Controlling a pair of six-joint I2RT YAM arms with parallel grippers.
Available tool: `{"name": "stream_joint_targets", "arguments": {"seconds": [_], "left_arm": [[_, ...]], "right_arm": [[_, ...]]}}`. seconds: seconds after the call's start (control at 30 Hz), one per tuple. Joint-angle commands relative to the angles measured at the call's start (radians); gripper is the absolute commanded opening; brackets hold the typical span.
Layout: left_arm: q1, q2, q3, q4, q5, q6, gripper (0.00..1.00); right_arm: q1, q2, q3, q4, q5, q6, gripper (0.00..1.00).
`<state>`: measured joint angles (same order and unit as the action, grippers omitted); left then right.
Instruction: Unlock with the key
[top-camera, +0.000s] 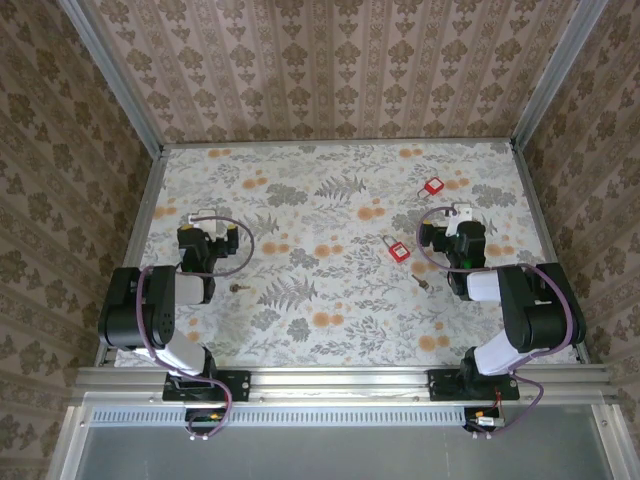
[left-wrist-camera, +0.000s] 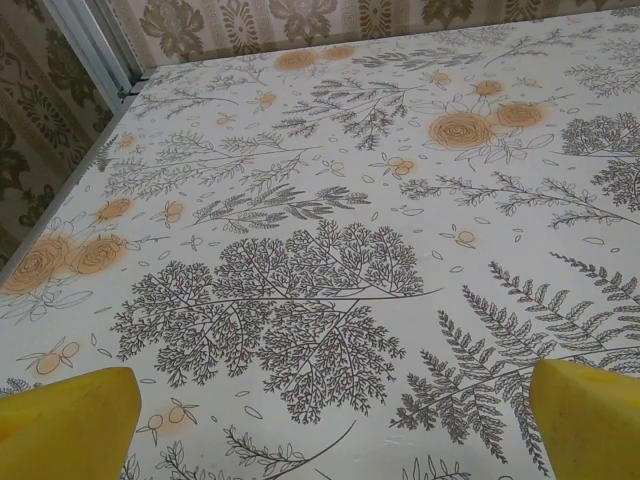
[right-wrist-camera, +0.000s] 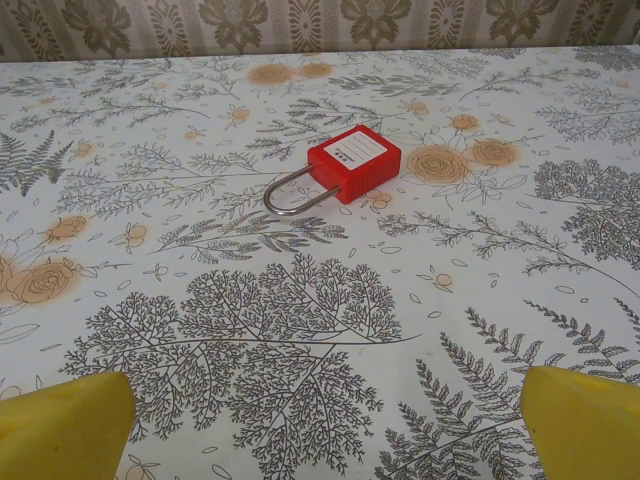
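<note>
Right wrist view catches a red padlock (right-wrist-camera: 352, 163) at 12 o'clock of the wide-spread right hand (right-wrist-camera: 320, 430); top external adds a second padlock (top-camera: 398, 250) and, at its 5 o'clock, seemingly the key (top-camera: 422, 283). The left hand (left-wrist-camera: 320, 440) gapes wide too. Key likely thin, stiff, slippery: pinch its bow.

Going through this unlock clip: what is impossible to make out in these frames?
- Top view: item by the left arm and item by the right arm, likely keys, too small to confirm.
- Right wrist view: padlock keyhole turned away, its printing too small to read.
- Wrist views: left end effector and right end effector cut off by the bottom edge.
</note>
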<state>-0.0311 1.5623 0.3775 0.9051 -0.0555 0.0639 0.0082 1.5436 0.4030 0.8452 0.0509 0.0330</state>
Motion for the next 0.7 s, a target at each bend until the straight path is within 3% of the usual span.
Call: {"name": "stream_joint_targets", "arguments": {"seconds": [0.0,0.67], "left_arm": [[0.009,-0.011,0.020,-0.003,0.022,0.002,1.00],[0.002,-0.011,0.018,0.001,0.015,0.008,1.00]], "right_arm": [[-0.002,-0.016,0.008,-0.003,-0.011,-0.001,1.00],[-0.002,-0.016,0.008,-0.003,-0.011,-0.001,1.00]]}}
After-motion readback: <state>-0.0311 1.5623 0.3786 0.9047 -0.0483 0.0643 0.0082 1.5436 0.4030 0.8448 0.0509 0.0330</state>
